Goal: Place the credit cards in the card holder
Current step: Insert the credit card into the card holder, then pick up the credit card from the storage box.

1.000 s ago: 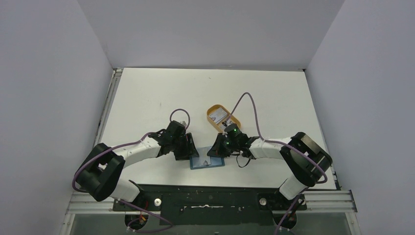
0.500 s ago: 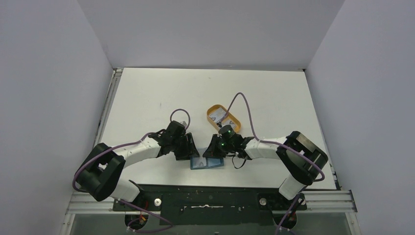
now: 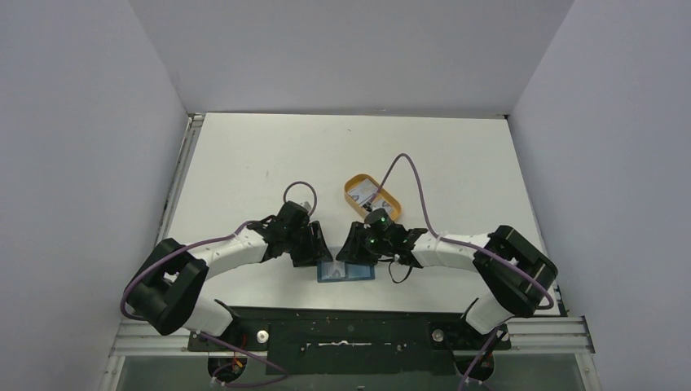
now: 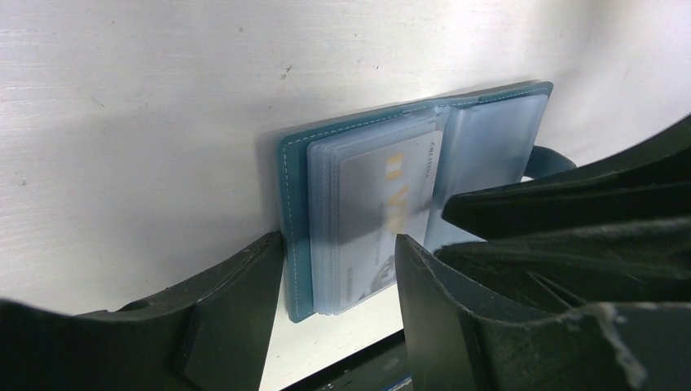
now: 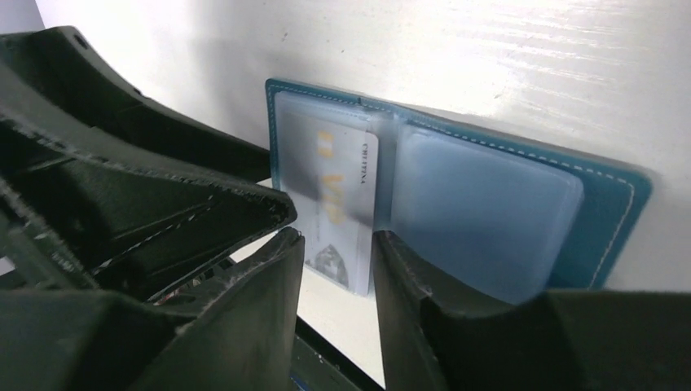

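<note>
- L gripper (image 4: 336, 244) stood half-open astride card holder (image 4: 292, 212) edge.
- R gripper (image 5: 336, 240) jaws sat narrowly apart over credit card (image 5: 338, 183).
- It looked thin, stiff, slick; I'd pinch exposed short end.

Printed on the credit card (image 5: 338, 204) lying in a clear pocket of the open card holder (image 5: 607, 212): large gold letters along the card's length, seemingly "VIP", blurred through the plastic. Beside them, along one long edge, a short line of small dark capitals, possibly starting "CH", too soft to spell out. Near the card's lower end, a small dark printed patch, unreadable. From overhead, dark print on the cards (image 3: 367, 193) in the orange tray (image 3: 356, 177), too small to read.
</note>
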Available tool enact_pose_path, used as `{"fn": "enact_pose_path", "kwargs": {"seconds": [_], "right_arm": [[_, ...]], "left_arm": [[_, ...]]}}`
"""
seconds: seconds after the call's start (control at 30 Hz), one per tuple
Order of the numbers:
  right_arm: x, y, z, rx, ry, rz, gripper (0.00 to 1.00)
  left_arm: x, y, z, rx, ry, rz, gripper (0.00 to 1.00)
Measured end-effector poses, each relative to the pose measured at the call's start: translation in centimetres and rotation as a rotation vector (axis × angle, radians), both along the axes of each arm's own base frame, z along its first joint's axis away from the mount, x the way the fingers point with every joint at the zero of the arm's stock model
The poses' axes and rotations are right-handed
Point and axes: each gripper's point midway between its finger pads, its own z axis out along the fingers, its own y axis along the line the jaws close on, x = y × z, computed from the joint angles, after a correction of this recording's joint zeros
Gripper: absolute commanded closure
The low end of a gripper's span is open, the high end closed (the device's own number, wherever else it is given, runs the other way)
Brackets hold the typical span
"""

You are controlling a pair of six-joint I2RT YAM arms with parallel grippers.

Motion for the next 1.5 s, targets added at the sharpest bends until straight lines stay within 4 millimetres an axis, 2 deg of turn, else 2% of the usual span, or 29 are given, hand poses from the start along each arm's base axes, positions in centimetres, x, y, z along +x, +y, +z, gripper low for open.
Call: {"fn": "enact_pose_path", "kwargs": {"seconds": [0.23,0.37,0.47,0.53,0.57,0.6,0.67,0.77,0.87,0.97,1.1,1.23,1.5], "right_arm": [[0.0,-0.7,2.2,0.004,-0.038,-0.019,0.46],[-0.4,-2.0,3.7,-0.018,-0.063,-0.027,0.37],[-0.2,-3.7,6.1,-0.064,-0.123,-0.044,0.34],[0.6,-4.6,8.5,-0.089,-0.188,-0.078,0.27],[1.2,-5.2,10.0,-0.097,-0.234,-0.105,0.18],[1.8,-5.9,11.4,-0.103,-0.285,-0.136,0.15],[3.0,-7.4,13.8,-0.113,-0.382,-0.204,0.14],[4.8,-9.7,15.1,-0.135,-0.434,-0.294,0.14],[8.2,-12.3,14.2,-0.158,-0.398,-0.432,0.19],[11.2,-13.3,12.1,-0.16,-0.356,-0.546,0.24],[13.5,-11.9,8.6,-0.151,-0.292,-0.62,0.27],[15.0,-10.3,6.0,-0.165,-0.241,-0.66,0.3],[18.6,-8.1,4.3,-0.148,-0.197,-0.758,0.31]], "left_arm": [[-0.2,0.2,0.1,0.006,0.002,-0.003,0.44],[-0.8,0.9,0.4,0.028,0.006,-0.01,0.33],[-1.1,1.6,1.3,0.043,-0.012,-0.014,0.25],[-1.2,2.0,2.6,0.041,-0.043,-0.016,0.23],[-1.2,2.2,3.5,0.038,-0.067,-0.019,0.22],[-1.2,2.4,4.2,0.035,-0.086,-0.019,0.2],[-1.0,2.9,6.3,0.031,-0.146,-0.021,0.18],[-0.7,4.2,9.0,0.048,-0.245,-0.006,0.09],[-1.0,6.2,10.1,0.098,-0.308,0.023,0.04],[-1.3,8.0,10.5,0.146,-0.34,0.053,0.03],[-1.8,9.6,9.9,0.181,-0.357,0.085,0.03],[-2.6,10.5,8.3,0.222,-0.326,0.088,0.03],[-2.8,11.0,7.9,0.242,-0.311,0.092,0.06]]}}
